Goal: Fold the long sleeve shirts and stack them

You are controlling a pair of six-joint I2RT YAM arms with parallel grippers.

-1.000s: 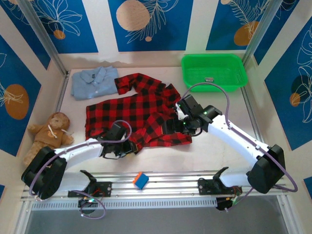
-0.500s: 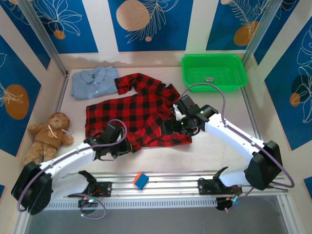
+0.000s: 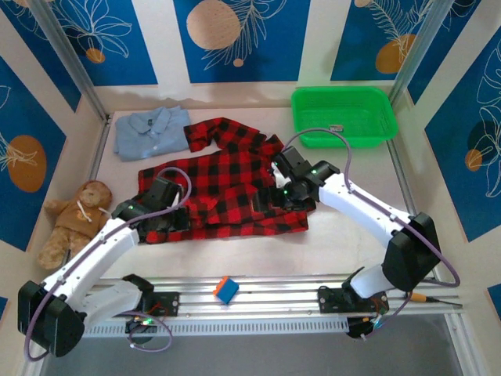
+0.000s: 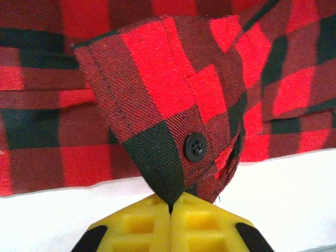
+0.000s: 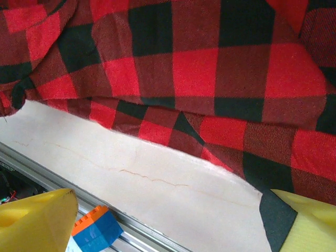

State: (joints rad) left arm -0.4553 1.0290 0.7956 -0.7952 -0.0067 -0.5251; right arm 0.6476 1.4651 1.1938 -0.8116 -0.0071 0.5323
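The white worktop (image 3: 344,235) is carrying the red-and-black flannel shirt (image 3: 227,184), sprawling across its middle, while the light blue shirt (image 3: 149,131) is lying at the far left corner, just beside one flannel sleeve. The right pincer (image 5: 168,220) is standing spread wide at the flannel's near hem; the left pincer (image 4: 170,207) is clamping the buttoned cuff (image 4: 173,131) (pinched at its corner).

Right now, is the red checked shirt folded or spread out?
Mostly spread out: the shirt lies open, only its cuff pinched by the left hand.
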